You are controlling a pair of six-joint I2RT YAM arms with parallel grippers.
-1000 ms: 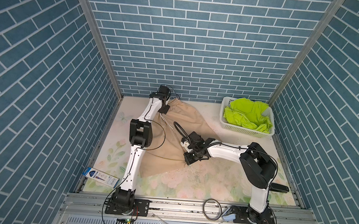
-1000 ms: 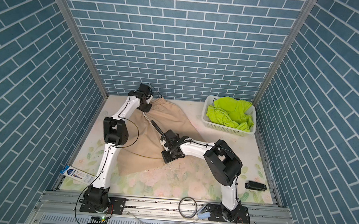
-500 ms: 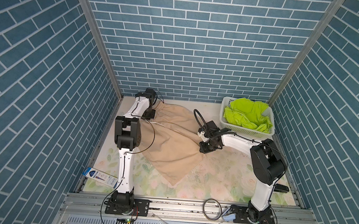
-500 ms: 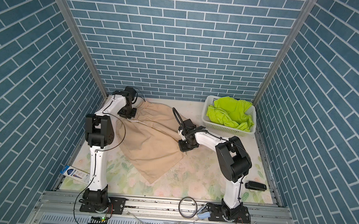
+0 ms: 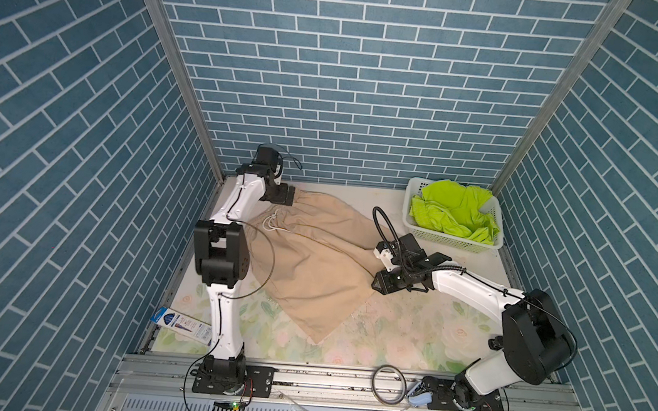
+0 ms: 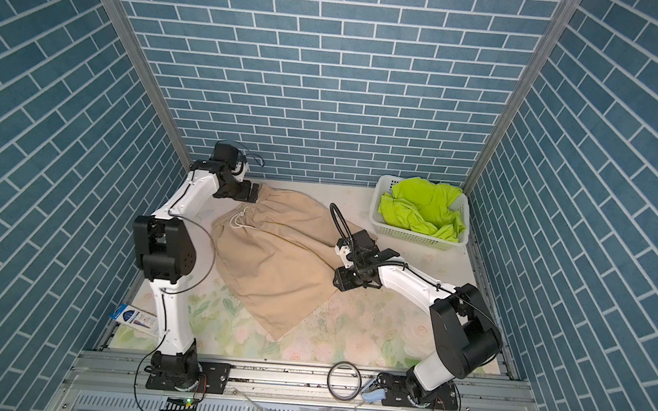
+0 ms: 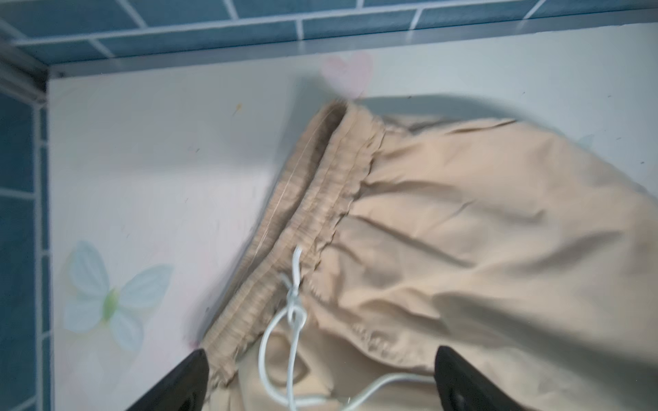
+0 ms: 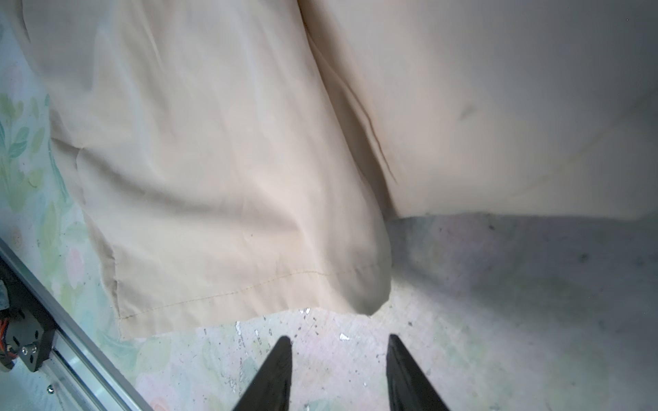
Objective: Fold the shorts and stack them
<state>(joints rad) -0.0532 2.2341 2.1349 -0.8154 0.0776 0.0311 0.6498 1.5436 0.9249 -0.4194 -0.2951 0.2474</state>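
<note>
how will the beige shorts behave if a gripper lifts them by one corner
Probably floppy: the beige shorts lie flat with soft creases, so a lifted corner would likely drag the rest hanging. Likely light, since the fabric looks thin. The gathered waistband looks thicker, perhaps a firmer grip; the loose drawstring may dangle.

Bright and even in both top views, lit softly from overhead, with only faint, short shadows on the floral table (image 5: 409,333). Crisp across the middle, stretched by wide-angle perspective toward the outer corners. Close to blown-out on the neon lime-green shorts (image 5: 455,212) at the table's far right corner. Smeared by motion in the left wrist view, softest along the drawstring (image 7: 292,320) of the beige shorts (image 7: 463,231). Dimmer and greyer in the right wrist view, broadly shaded over bare table past the hem, mildly soft throughout.
</note>
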